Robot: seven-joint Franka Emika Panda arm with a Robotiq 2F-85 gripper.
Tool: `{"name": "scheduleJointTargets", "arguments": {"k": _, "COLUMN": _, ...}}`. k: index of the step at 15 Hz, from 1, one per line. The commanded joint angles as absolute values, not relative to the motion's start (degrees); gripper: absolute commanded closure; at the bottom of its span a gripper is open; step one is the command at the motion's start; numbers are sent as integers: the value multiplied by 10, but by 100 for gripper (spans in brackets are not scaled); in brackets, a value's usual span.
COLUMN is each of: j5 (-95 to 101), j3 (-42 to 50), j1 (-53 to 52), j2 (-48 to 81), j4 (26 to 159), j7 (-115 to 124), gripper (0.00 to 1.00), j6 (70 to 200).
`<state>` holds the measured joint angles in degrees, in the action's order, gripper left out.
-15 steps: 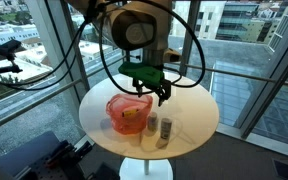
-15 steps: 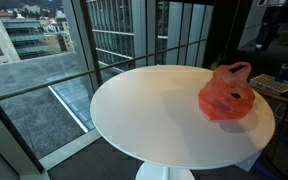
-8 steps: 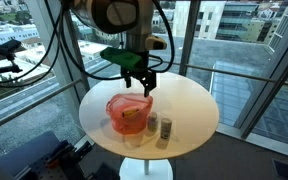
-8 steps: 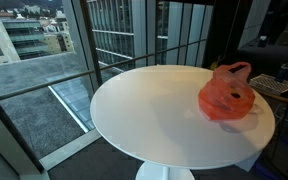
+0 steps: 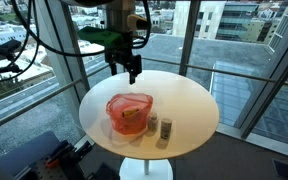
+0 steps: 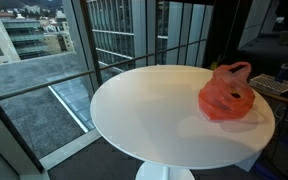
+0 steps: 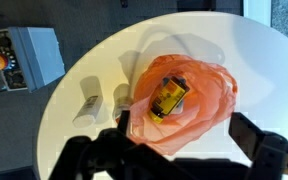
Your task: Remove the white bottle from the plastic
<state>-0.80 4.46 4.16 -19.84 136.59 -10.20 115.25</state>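
Observation:
The plastic (image 5: 129,112) is a red-orange translucent container on the round white table (image 5: 189,105), also seen in an exterior view (image 6: 227,95) and in the wrist view (image 7: 184,95). A yellow-and-black bottle (image 7: 167,97) lies inside it. The white bottle (image 5: 166,130) stands upright on the table beside the plastic, outside it, and shows in the wrist view (image 7: 89,100). A shorter greyish bottle (image 5: 152,124) stands between the two. My gripper (image 5: 132,70) hangs open and empty above the table's far side, behind the plastic. In the wrist view the gripper (image 7: 184,140) frames the plastic from high up.
Black cables (image 5: 64,45) loop down from the arm over the table's left side. Glass walls and a railing (image 5: 254,70) surround the table. A grey box device (image 7: 24,55) sits on the floor beside the table. A keyboard (image 6: 272,85) lies past the table's edge.
The open gripper has risen and swung left, from above the plastic's right rim to the table's far side. The bottles and the plastic have stayed put.

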Motion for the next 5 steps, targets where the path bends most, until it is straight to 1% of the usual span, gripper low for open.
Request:
{"name": "scheduleJointTargets", "arguments": {"k": 1, "j5": -6, "j3": 49, "j1": 36, "j2": -206, "j4": 1365, "j7": -100, "gripper": 0, "j6": 1144}}
{"name": "scheduleJointTargets", "arguments": {"k": 5, "j5": -6, "j3": 49, "j1": 35, "j2": -213, "j4": 1368, "j7": -100, "gripper": 0, "j6": 1141}}
